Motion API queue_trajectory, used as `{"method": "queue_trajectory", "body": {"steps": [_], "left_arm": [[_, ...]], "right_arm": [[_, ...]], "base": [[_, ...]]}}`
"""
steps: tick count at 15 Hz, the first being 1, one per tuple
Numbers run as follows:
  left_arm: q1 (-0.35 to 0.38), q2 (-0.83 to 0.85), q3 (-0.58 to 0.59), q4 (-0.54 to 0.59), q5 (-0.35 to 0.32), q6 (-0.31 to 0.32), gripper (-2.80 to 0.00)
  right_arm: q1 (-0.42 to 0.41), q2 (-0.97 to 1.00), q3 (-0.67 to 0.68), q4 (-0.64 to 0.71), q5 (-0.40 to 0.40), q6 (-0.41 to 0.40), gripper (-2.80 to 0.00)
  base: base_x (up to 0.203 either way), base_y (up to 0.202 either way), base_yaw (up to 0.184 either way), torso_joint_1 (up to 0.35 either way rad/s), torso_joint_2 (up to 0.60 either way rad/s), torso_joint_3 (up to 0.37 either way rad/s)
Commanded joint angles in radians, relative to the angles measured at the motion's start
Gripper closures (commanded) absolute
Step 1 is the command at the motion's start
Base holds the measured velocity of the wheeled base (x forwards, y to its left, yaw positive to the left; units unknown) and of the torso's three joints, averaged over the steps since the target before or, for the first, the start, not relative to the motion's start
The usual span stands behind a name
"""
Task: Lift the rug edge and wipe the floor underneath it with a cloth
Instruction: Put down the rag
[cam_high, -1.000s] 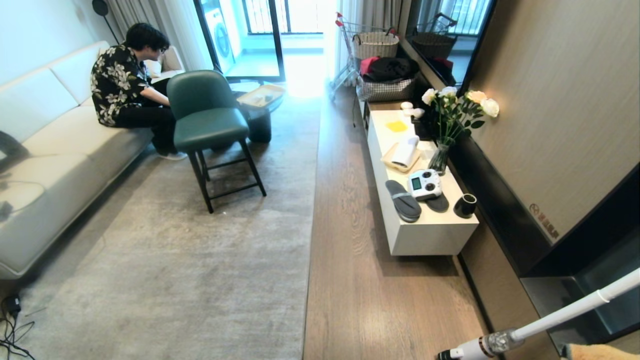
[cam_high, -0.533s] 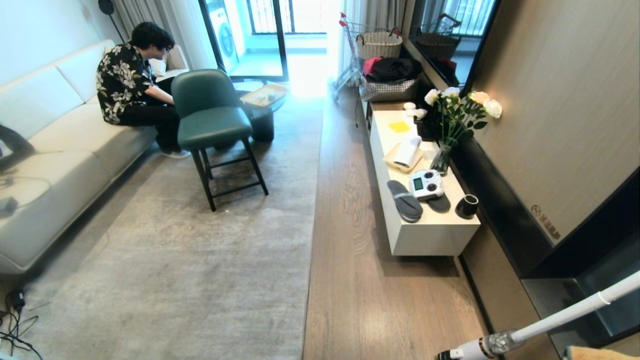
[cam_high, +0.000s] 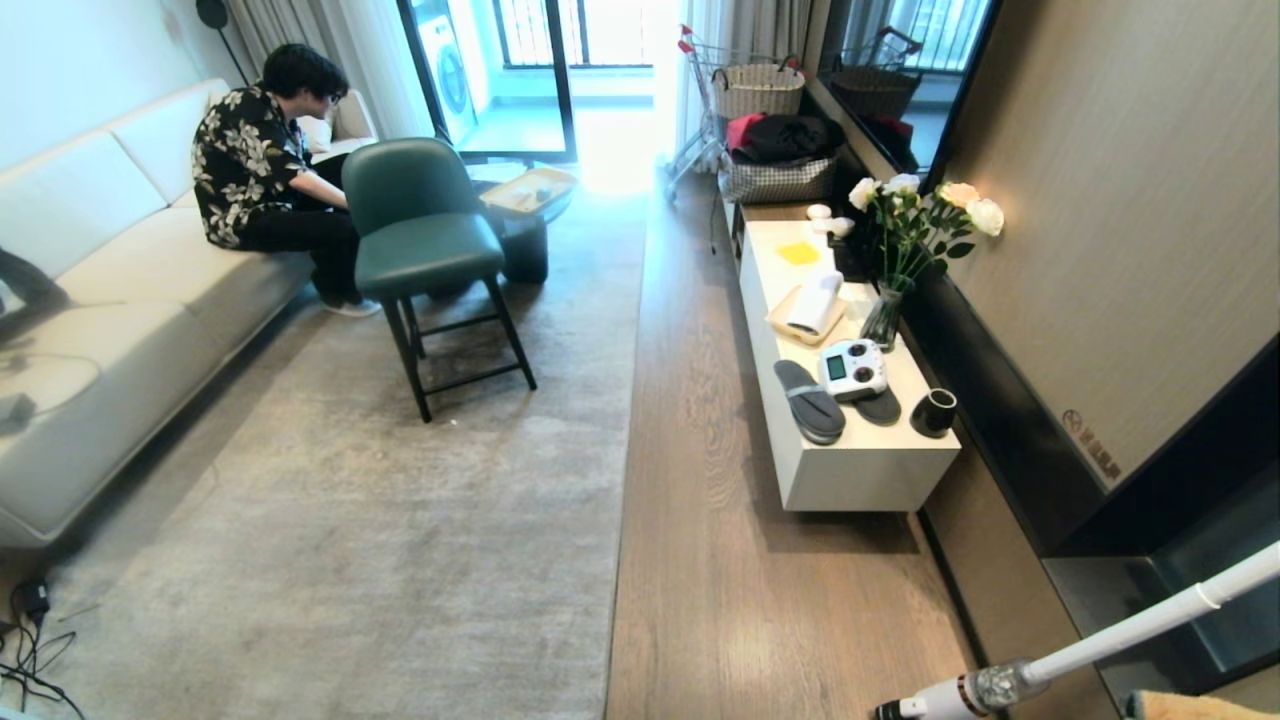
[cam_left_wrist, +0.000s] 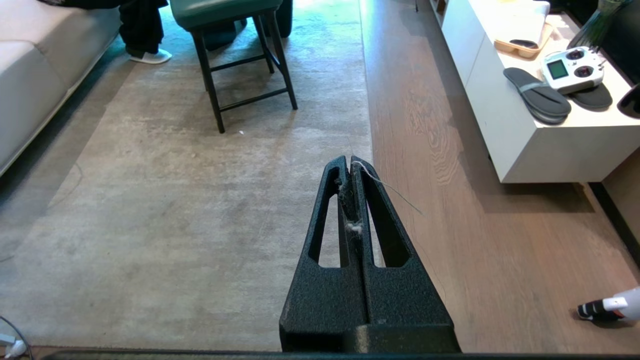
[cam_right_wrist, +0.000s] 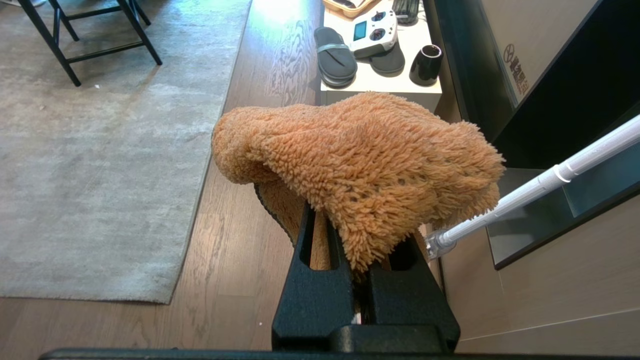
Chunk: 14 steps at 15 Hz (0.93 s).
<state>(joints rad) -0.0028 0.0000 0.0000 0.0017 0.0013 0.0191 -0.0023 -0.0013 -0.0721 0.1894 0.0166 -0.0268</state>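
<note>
Right gripper (cam_right_wrist: 362, 235) was clamped on the cloth (cam_right_wrist: 365, 165), held above the floor (cam_high: 720, 560); left gripper (cam_left_wrist: 350, 167) was closed and empty. Rug edge (cam_high: 622, 440) lay flat: lifting and wiping remained undone.

Orange fluffy cloth (cam_right_wrist: 365, 165), grey-beige rug (cam_high: 400, 520), brown wood-grain floor (cam_high: 720, 560), dark green chair (cam_high: 420, 225)

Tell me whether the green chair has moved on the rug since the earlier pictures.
No. The green chair keeps its place beside the rug edge; the slight whole-picture shift early on is the camera's.
</note>
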Motion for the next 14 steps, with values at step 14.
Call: {"method": "queue_trajectory", "body": {"steps": [14], "left_arm": [[0.000,0.000,0.000,0.000,0.000,0.001,0.00]], "right_arm": [[0.000,0.001,-0.002,0.001,0.000,0.004,0.00]], "base": [[0.000,0.000,0.000,0.000,0.00,0.000]]}}
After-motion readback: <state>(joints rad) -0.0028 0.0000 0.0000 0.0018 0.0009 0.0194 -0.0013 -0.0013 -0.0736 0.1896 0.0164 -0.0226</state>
